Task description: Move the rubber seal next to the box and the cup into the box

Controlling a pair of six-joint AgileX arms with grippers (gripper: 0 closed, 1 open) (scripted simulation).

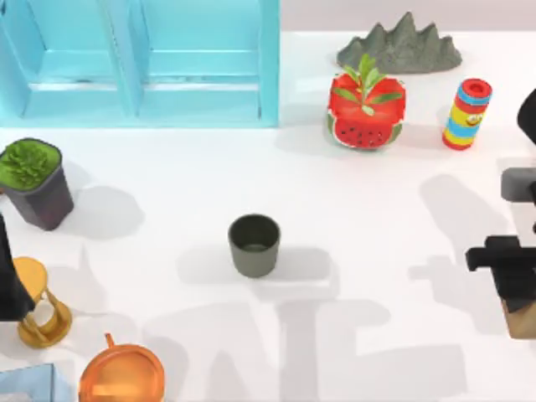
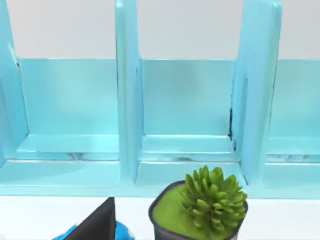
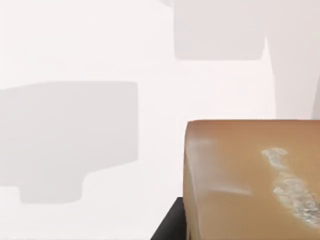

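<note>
The dark grey-green cup [image 1: 254, 244] stands upright in the middle of the table, with neither gripper near it. The light blue box [image 1: 142, 63] fills the back left corner; its compartments [image 2: 180, 100] face the left wrist camera. At the right edge, my right gripper [image 1: 512, 285] is shut on the tan rubber seal [image 1: 521, 320]. In the right wrist view the seal [image 3: 250, 180] looms close, whitish marks on its face, with a dark finger [image 3: 167, 227] flush against its side. My left arm [image 1: 8, 276] is parked at the left edge.
A dark purple pot with a green plant [image 1: 35, 184] stands front-left of the box. A golden hourglass [image 1: 42, 301] and an orange pot [image 1: 121, 375] sit front left. A watermelon planter [image 1: 365, 109], grey rock [image 1: 402, 46] and striped cylinder [image 1: 466, 113] line the back right.
</note>
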